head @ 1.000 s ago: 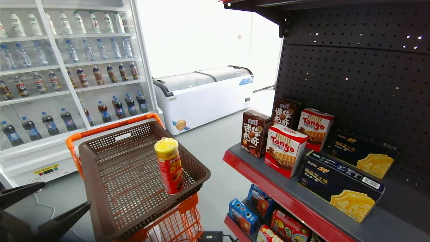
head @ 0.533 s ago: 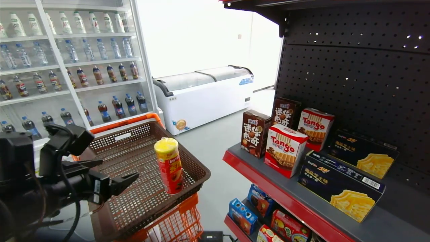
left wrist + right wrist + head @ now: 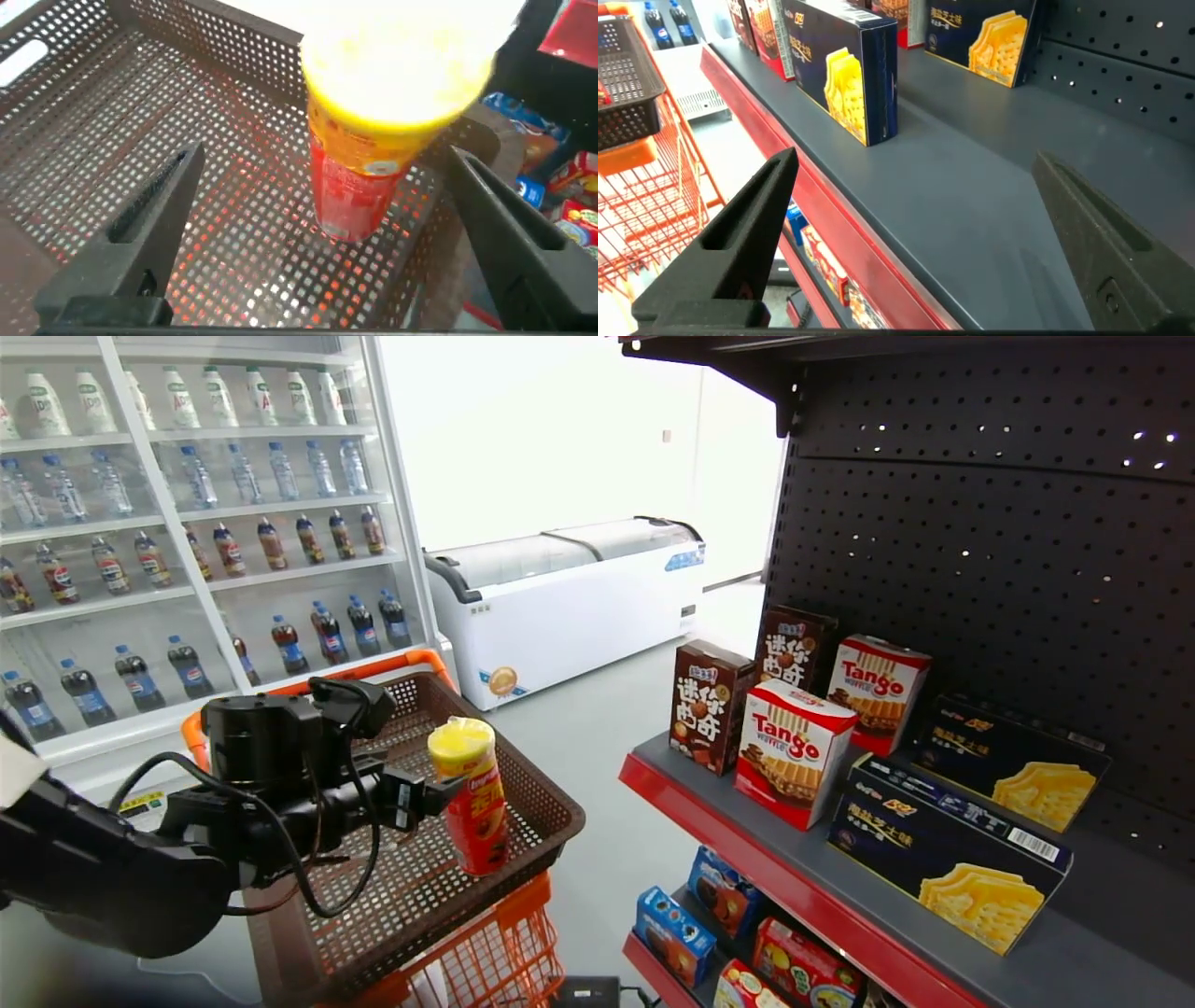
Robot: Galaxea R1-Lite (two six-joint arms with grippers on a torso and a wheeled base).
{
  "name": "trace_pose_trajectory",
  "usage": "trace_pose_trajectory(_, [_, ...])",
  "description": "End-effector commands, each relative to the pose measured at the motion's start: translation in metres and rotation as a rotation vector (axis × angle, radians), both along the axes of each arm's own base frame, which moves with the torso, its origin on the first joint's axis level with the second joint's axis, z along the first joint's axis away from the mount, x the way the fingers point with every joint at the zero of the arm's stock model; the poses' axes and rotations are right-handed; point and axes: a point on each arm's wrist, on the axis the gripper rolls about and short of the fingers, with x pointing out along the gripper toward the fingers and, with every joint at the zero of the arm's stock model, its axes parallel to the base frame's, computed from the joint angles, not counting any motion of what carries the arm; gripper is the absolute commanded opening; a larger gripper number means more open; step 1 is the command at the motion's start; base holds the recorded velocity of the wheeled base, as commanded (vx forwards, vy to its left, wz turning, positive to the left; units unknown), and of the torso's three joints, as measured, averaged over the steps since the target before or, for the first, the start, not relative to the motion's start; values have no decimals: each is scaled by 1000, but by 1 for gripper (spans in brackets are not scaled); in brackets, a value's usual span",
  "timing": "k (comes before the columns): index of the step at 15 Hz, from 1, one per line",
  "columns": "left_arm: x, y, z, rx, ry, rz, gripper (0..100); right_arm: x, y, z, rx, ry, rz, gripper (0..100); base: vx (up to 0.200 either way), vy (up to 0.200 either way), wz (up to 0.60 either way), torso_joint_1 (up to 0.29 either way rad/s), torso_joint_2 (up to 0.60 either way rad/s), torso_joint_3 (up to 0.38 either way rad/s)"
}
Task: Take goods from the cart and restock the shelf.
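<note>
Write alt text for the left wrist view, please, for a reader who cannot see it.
The open left gripper brackets an upright red chip can with a yellow lid, one finger on each side, both clear of it. The can stands on the floor of a brown basket; coloured packages show beyond its rim.

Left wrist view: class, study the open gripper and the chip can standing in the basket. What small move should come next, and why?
Probably ease the left gripper forward a touch, then close it. Its fingers are spread wide, one on each side of the upright chip can, and neither looks to be touching it. The can stands free on the basket floor, so a centred squeeze should hold it.
</note>
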Motion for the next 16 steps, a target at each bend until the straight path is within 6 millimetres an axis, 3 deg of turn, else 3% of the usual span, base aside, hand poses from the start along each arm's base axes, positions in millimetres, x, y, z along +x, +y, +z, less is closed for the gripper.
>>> trace_pose_trajectory(1, [14,-4,-31,9,64,-5,100,0,0,0,-1,1,1,100,0,0,0,0,0,0])
trace_pose_trajectory(7, [47,-20,-54,1,8,-36,100,0,0,0,-1,1,1,100,0,0,0,0,0,0])
trace_pose_trajectory(16, [63,-38,-67,0,3,-73,100,0,0,0,-1,1,1,100,0,0,0,0,0,0])
